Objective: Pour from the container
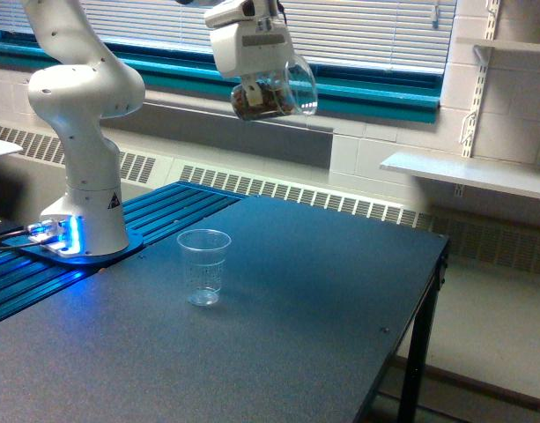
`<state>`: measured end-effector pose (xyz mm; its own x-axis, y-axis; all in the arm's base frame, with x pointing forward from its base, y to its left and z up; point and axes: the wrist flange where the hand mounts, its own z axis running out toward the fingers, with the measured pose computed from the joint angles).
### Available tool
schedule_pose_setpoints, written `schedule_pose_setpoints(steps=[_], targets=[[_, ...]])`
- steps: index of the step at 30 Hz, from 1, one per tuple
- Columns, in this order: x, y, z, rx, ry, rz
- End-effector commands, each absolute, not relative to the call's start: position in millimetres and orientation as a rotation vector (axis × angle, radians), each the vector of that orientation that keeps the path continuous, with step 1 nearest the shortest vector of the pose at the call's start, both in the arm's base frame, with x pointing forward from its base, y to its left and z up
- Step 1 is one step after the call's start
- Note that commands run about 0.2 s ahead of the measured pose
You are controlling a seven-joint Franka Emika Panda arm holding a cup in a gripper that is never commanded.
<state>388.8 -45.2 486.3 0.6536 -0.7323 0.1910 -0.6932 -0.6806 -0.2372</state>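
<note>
Container with brown stuff inside is pinched in the gripper jaws high above the counter, tilted but nothing poured yet; plastic cup below looks empty, so the pour's all left.

A cup stands upright on the table, towards the exterior view's left and well in from the edges. The arm's base sits on a blue ribbed surface beside the table's left edge, behind and left of the cup. High above the table, the gripper holds the container, which hangs above and somewhat right of the cup, well apart from it. Some loose stuff lies inside the container, seemingly gathered at its lower left side. A shelf juts from the wall at the right, behind the table.
</note>
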Motion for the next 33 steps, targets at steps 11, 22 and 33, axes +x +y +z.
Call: schedule_pose_setpoints(steps=[11, 22, 33], targets=[[365.0, -44.4, 475.1, -2.731, 1.164, -0.317], [353.7, -48.4, 463.5, -2.692, 1.216, -0.244], [341.1, -52.0, 450.7, -2.678, 1.266, -0.170]])
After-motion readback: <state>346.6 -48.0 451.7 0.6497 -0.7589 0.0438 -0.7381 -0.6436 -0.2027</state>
